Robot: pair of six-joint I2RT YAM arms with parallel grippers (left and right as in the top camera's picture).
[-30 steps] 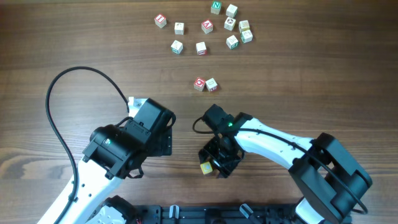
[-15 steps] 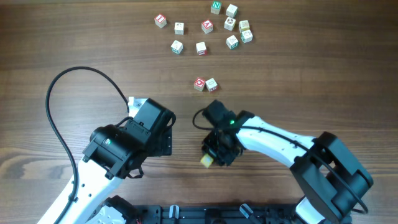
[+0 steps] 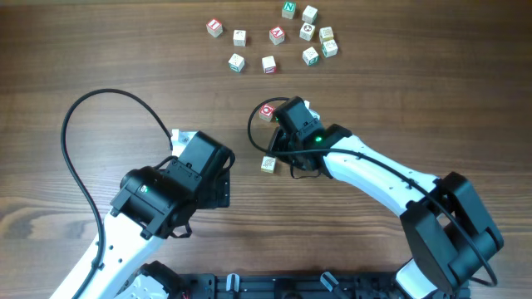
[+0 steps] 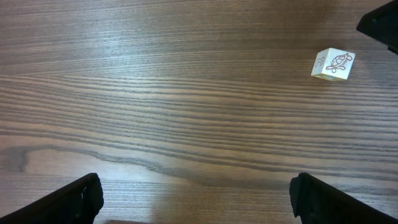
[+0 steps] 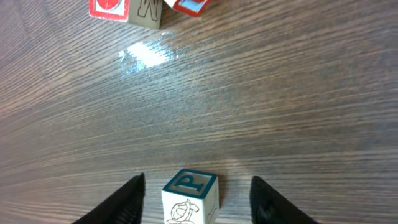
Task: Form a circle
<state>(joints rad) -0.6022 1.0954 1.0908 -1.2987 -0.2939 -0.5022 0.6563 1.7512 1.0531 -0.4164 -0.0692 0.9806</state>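
Note:
Several pale letter cubes (image 3: 276, 35) lie in a loose cluster at the far middle of the table, not in a ring. A red-marked cube (image 3: 266, 110) sits closer in, and the right wrist view shows it (image 5: 109, 7) far ahead with a second one beside it. The cube with a blue P (image 5: 186, 186) stands on the wood between the fingers of my right gripper (image 5: 196, 202), with a gap on each side; that gripper (image 3: 281, 163) is open. The P cube (image 3: 268, 164) also shows in the left wrist view (image 4: 333, 64). My left gripper (image 4: 199, 202) is open over bare wood.
A black cable (image 3: 91, 108) loops from the left arm across the left part of the table. The right arm (image 3: 374, 178) reaches in from the lower right, and its wrist covers a cube beside the red-marked one.
My right gripper carried the P cube from near the front edge toward the middle of the table, set it down and opened off it. The left arm has not moved.

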